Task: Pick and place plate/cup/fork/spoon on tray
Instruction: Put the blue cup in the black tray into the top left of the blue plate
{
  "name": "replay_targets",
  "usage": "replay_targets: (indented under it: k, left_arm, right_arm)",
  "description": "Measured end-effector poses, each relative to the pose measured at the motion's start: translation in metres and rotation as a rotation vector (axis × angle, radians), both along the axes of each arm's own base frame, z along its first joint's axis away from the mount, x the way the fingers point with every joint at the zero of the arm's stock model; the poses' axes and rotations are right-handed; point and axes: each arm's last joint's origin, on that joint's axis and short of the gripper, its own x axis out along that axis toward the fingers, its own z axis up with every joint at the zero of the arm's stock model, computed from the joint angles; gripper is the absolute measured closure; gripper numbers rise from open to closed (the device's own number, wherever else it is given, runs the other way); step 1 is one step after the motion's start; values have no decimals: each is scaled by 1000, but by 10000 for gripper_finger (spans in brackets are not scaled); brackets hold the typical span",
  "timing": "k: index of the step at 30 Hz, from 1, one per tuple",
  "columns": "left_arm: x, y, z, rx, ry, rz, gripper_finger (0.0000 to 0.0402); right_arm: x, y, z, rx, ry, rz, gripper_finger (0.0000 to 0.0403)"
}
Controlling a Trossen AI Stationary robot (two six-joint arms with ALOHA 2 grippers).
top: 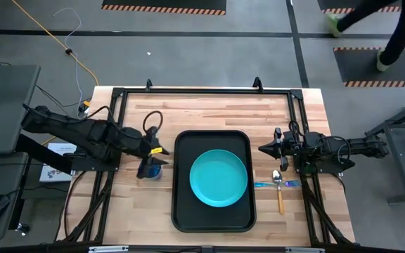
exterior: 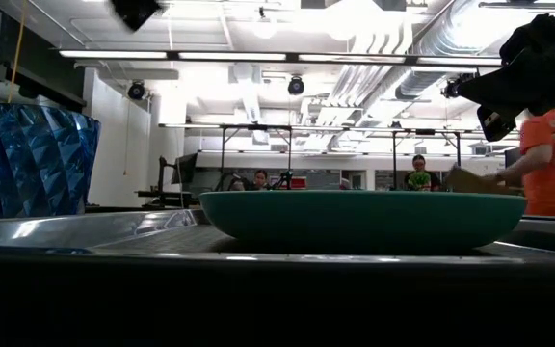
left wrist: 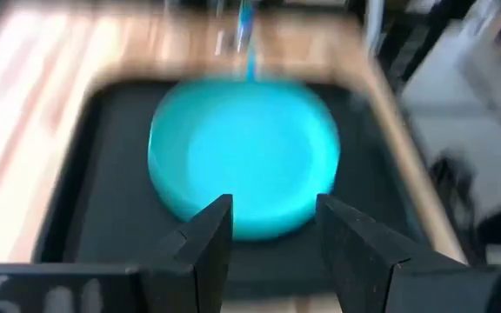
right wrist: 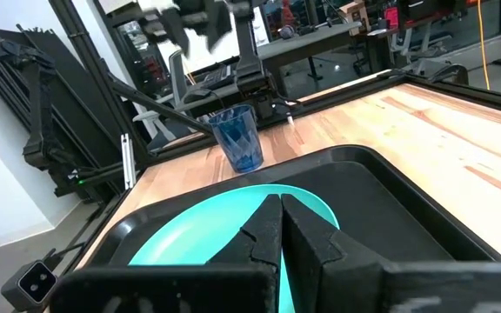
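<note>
The round turquoise plate already lies in the large black rectangular tray. The small dark-blue translucent cup seems next: it stands on the wooden worktop just left of the tray. The left tool hovers above it, fingers apart and empty; it must descend and close. The right tool, fingers together, waits near the orange-handled spoon and the light-blue fork.

1. You have a wooden table, pale planks with visible grain.
2. Your tray looks like glossy black plastic.
3. The plate is smooth turquoise.
4. The cup is faceted translucent blue.
</note>
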Motion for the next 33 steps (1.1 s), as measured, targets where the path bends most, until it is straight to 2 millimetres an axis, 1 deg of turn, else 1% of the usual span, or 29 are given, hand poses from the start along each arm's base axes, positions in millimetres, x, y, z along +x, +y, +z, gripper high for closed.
replay_targets:
  k: [5,8,12,16,20,24,33]
  left_arm:
    - [-21,5,-19,10,286,59,247]
    - [-30,8,-28,63,434,79,247]
    - [-34,12,-34,162,517,140,247]
    - [-29,11,-37,173,527,148,247]
    - [-22,9,-44,141,577,169,247]
    - [-12,7,-54,93,652,178,241]
    - [6,4,-76,134,775,191,223]
  right_arm:
    - [0,0,0,0,0,0,402]
    - [0,0,0,0,0,0,402]
    - [0,0,0,0,0,-1,402]
    - [0,0,0,0,0,0,402]
    - [0,0,0,0,0,-1,402]
    - [0,0,0,0,0,-1,402]
    - [0,0,0,0,0,-1,402]
